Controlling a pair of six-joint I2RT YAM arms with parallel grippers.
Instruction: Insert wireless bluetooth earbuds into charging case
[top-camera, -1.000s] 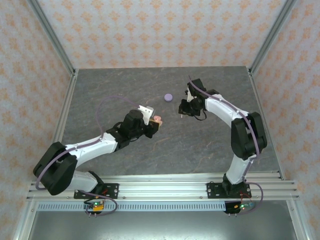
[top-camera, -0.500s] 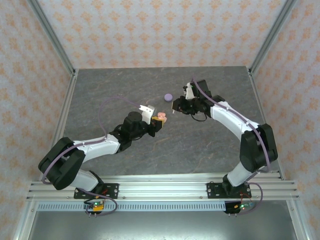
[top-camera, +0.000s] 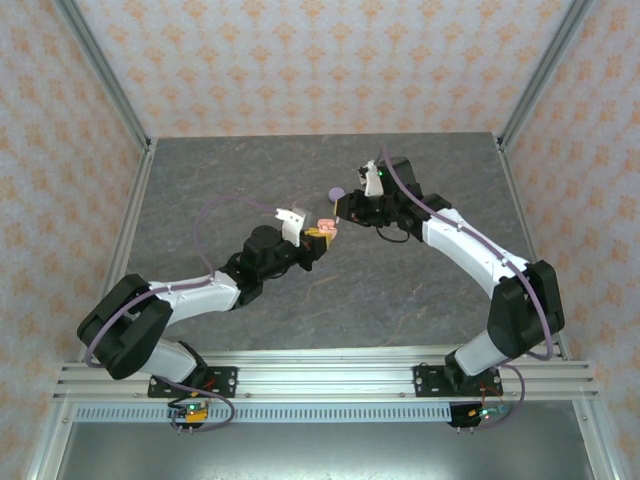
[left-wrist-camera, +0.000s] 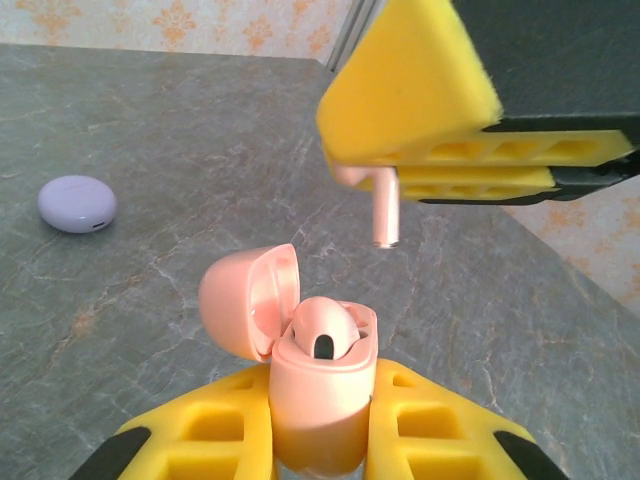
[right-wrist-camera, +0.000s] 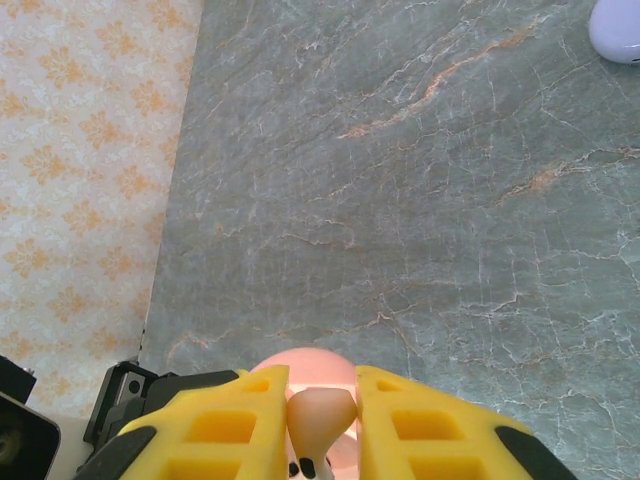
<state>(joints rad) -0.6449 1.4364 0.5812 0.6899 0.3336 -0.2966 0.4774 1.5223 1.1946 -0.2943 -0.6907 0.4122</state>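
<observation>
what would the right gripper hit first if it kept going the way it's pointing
Probably the open pink case directly beyond it, with its held earbud touching first; the gap is hard to judge.

Open table (top-camera: 230, 170) around purple case (top-camera: 337, 193)

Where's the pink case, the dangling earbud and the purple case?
pink charging case (left-wrist-camera: 318, 405), left wrist view, its front wall
dangling pink earbud (left-wrist-camera: 385, 212), left wrist view, its hanging stem
purple case (left-wrist-camera: 76, 203), left wrist view, its rounded top
</observation>
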